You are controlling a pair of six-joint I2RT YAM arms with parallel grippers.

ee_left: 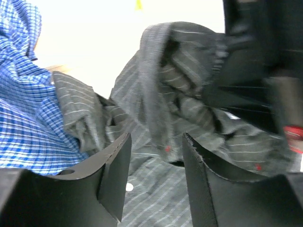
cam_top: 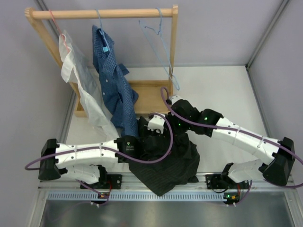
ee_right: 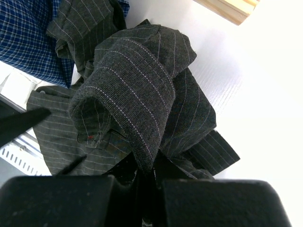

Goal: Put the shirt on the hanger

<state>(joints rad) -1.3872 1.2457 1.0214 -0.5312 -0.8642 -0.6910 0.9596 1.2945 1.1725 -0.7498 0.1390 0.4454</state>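
The black pinstriped shirt (cam_top: 168, 165) hangs bunched between my two arms above the table's near edge. My right gripper (ee_right: 149, 172) is shut on a fold of the shirt (ee_right: 137, 94) and holds it up. My left gripper (ee_left: 156, 142) is open, its jaws apart just over the shirt's cloth (ee_left: 161, 189), where a small white button shows. In the top view the left gripper (cam_top: 142, 142) sits close beside the right gripper at the shirt's top. The light-blue wire hanger (cam_top: 161, 47) hangs empty on the rack's rail at the right.
A wooden rack (cam_top: 104, 14) stands at the back left. A white shirt (cam_top: 78, 75) on a pink hanger and a blue checked shirt (cam_top: 113, 85) hang from it. The checked shirt's hem (ee_left: 23, 113) lies close to my left gripper. A metal rail (cam_top: 142, 195) runs along the near edge.
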